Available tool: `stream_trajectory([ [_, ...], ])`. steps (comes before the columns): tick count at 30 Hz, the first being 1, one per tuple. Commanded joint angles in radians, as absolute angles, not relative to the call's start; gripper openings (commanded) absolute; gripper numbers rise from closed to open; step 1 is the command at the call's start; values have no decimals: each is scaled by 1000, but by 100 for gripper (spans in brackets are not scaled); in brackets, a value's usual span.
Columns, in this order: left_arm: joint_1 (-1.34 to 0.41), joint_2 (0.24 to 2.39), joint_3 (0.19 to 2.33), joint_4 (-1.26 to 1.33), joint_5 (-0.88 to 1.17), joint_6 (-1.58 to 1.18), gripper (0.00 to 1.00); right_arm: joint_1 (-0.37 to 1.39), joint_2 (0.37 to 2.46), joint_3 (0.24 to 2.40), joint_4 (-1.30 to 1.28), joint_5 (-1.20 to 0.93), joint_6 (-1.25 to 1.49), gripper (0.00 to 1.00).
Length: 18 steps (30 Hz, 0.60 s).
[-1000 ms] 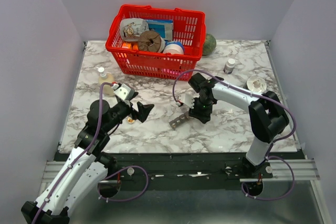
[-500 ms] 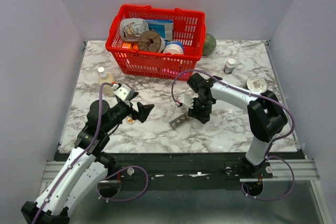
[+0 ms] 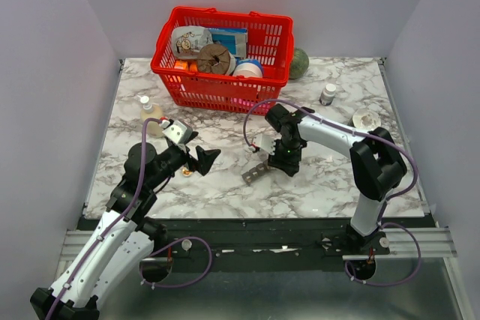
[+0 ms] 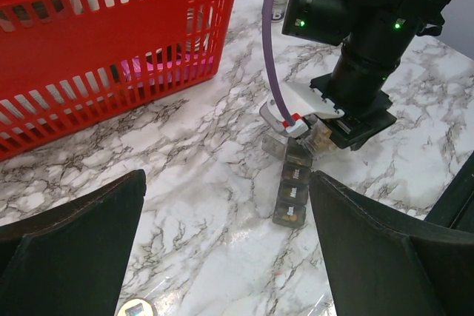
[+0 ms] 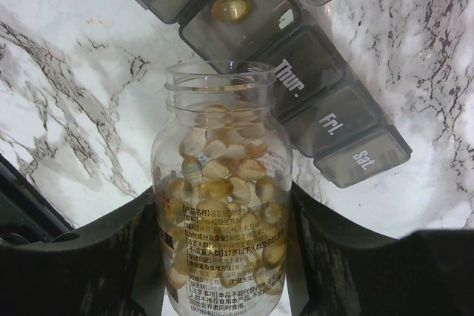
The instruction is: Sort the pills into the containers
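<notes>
holding a pill bottle (image 5: 221, 205) over the containers (image 3: 257, 171)

seen from above, a yellowish bottle (image 3: 150, 116) stands at about 9 o'clock on the marble table (image 3: 166, 191). toward 4 o'clock from it is the left gripper (image 3: 201, 160), jaws spread wide with nothing between them. its wrist view shows both fingers (image 4: 81, 234) far apart over bare marble. the red basket (image 3: 225, 88) sits at 12 o'clock.

the containers are a dark grey strip of small compartments. they lie a little toward 6 o'clock from the table's middle, running from 8 o'clock to 2 o'clock, well apart from the left gripper at their 9 o'clock.

the right gripper (image 3: 285, 161) stands at the strip's 2 o'clock end, jaws partly closed around the clear, uncapped pill bottle, which is filled with pale amber pills (image 5: 222, 175). in the right wrist view the bottle's mouth sits over the strip beside the closed lids marked thur., fri. and sat. an open compartment just past the mouth holds one amber pill (image 5: 231, 7).

at 2 o'clock on the table are a green ball (image 3: 299, 64), a white-capped bottle (image 3: 328, 94) and a white dish (image 3: 366, 119).
</notes>
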<state>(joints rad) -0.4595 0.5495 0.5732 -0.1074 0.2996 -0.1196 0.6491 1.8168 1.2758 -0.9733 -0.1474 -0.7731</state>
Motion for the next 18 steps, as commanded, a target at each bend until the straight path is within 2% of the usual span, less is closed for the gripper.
stream_trajectory([
  [1,-459,541,568,-100,319,-104,99,660,1842,1313,-1015,-121,-753,0],
  [18,-459,538,568,-100,322,-104,99,666,1864,1344,-1049,-101,-749,1],
])
